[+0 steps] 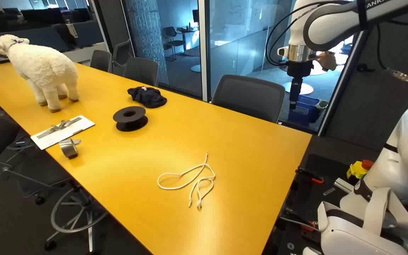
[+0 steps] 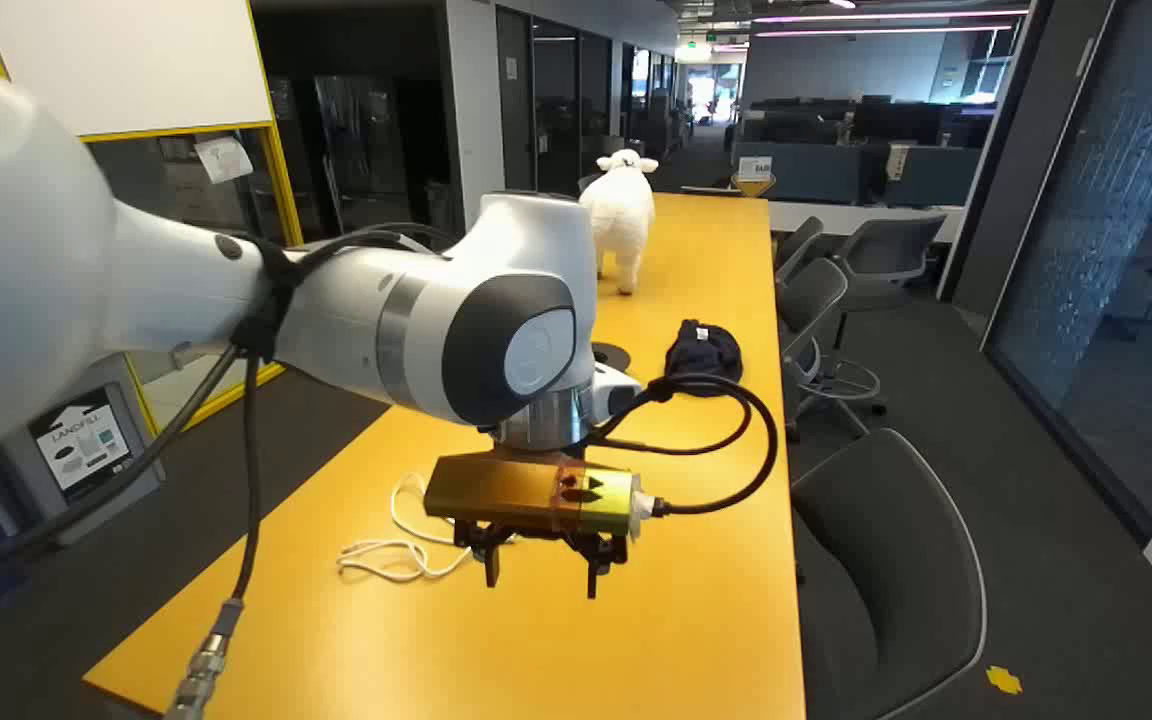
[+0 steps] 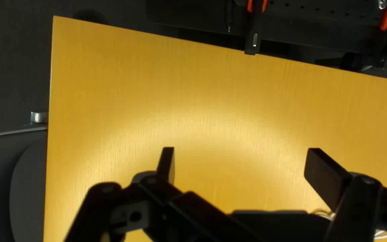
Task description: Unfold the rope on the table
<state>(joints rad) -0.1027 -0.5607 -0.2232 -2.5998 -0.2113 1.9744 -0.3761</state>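
Note:
The thin white rope [image 1: 171,188] lies in loose loops on the glossy yellow-orange table [image 1: 250,148], with both ends pointing towards the table's near side in an exterior view. It also lies left of the gripper in an exterior view [image 2: 376,543], partly hidden behind the gripper's body. In the wrist view only small bits of the rope [image 3: 324,212] show at the lower right, behind a finger. My gripper [image 2: 542,583] is open and empty, raised well above the table. It also shows in the wrist view [image 3: 240,151], with its fingers wide apart over bare table, and edge-on in an exterior view [image 1: 293,104].
A black spool [image 1: 130,118], dark cloth bundle [image 1: 148,96], silver tape roll [image 1: 69,148], white clipboard-like strip [image 1: 62,131] and toy sheep [image 1: 44,67] stand farther along the table. Chairs [image 1: 249,97] line its sides. Clamps [image 3: 254,40] sit at the table edge by the robot.

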